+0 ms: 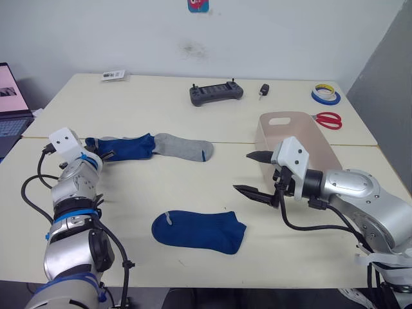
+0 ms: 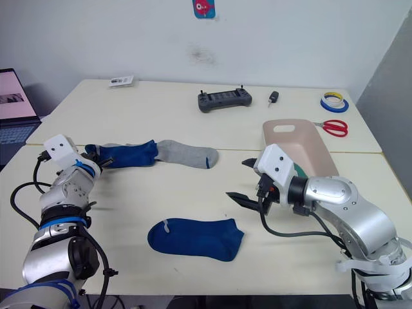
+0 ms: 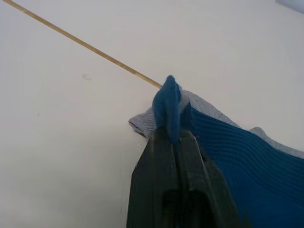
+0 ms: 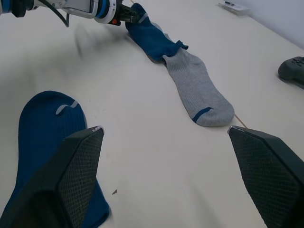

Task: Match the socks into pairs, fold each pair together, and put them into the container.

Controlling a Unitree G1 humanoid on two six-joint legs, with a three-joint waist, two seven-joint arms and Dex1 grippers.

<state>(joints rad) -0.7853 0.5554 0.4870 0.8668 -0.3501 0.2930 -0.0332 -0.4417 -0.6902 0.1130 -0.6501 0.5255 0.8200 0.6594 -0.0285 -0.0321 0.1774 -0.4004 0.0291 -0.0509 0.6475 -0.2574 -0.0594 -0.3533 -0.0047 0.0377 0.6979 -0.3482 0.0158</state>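
Left wrist view is showing the left gripper (image 3: 174, 135) pinching the far blue sock (image 3: 247, 156) at its edge, w/ grey fabric lying under it. Head views are showing that sock overlapping the grey sock (image 1: 183, 147) far left, the near blue sock (image 1: 199, 231) lying flat in front, the right gripper (image 1: 256, 175) hovering w/ fingers spread wide, holding nothing, beside the container (image 1: 309, 129) at right.

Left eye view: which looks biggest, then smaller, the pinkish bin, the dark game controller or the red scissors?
1. Pale pinkish-beige plastic bin
2. Dark grey handheld controller
3. Red-handled scissors
The bin sits nearer the camera, which adds to its look.
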